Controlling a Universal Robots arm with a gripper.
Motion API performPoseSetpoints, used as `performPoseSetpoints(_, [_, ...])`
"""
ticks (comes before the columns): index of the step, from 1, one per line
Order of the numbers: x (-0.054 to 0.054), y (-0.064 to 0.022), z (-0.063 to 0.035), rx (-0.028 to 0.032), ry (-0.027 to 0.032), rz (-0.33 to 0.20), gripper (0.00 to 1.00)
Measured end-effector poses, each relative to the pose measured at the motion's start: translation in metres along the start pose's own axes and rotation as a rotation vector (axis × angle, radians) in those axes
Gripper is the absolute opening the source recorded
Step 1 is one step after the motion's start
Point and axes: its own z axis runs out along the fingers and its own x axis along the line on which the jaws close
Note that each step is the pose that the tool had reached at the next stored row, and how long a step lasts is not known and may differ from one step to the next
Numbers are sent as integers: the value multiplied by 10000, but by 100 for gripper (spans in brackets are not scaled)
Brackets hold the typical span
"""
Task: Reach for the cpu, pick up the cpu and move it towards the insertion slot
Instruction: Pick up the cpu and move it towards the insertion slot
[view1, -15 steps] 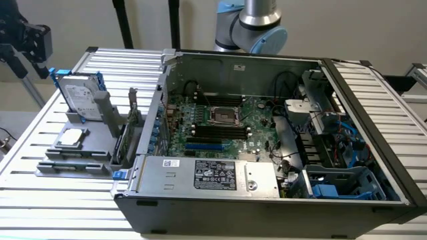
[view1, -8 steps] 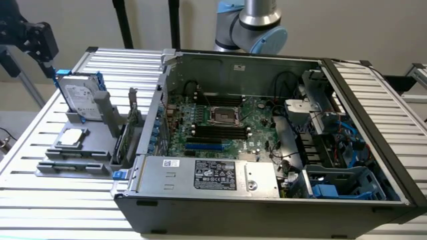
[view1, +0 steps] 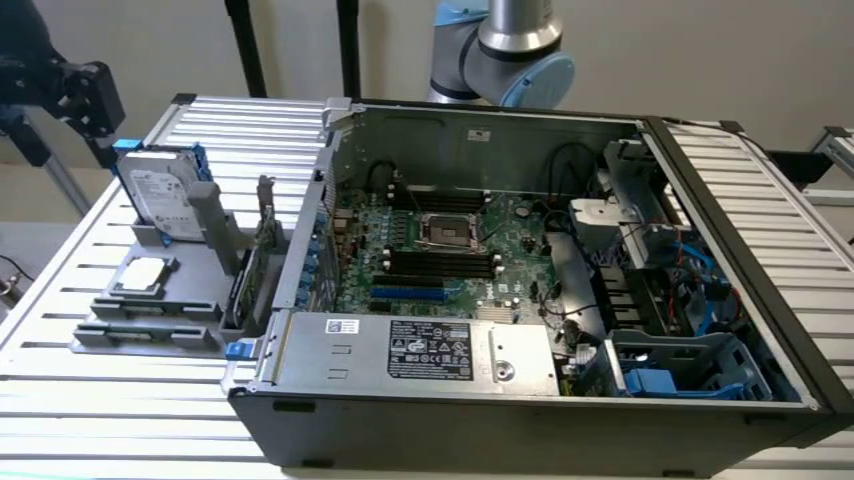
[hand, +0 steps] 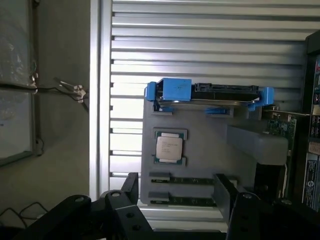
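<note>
The cpu (hand: 169, 147) lies flat in a recess of the grey parts holder (hand: 200, 160), silver top up; in the exterior view the cpu (view1: 144, 276) sits on the holder (view1: 160, 300) left of the computer case. My gripper (hand: 177, 200) hovers well above the holder, open, its two black fingers (hand: 131, 186) spread wide with nothing between them and the cpu ahead of the gap. The insertion slot (view1: 450, 231) is the metal-framed square socket on the motherboard inside the open case.
A hard drive in a blue frame (hand: 207, 92) stands upright on the holder beyond the cpu, with a grey post (hand: 255, 145) beside it. Memory sticks (hand: 182, 179) lie in the holder's nearer slots. The case wall (view1: 300, 250) rises between holder and motherboard. The arm's joint (view1: 514, 60) stands behind the case.
</note>
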Motion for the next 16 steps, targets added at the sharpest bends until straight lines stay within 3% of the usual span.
performPoseSetpoints(16, [-28, -14, 291, 0, 0, -1, 71])
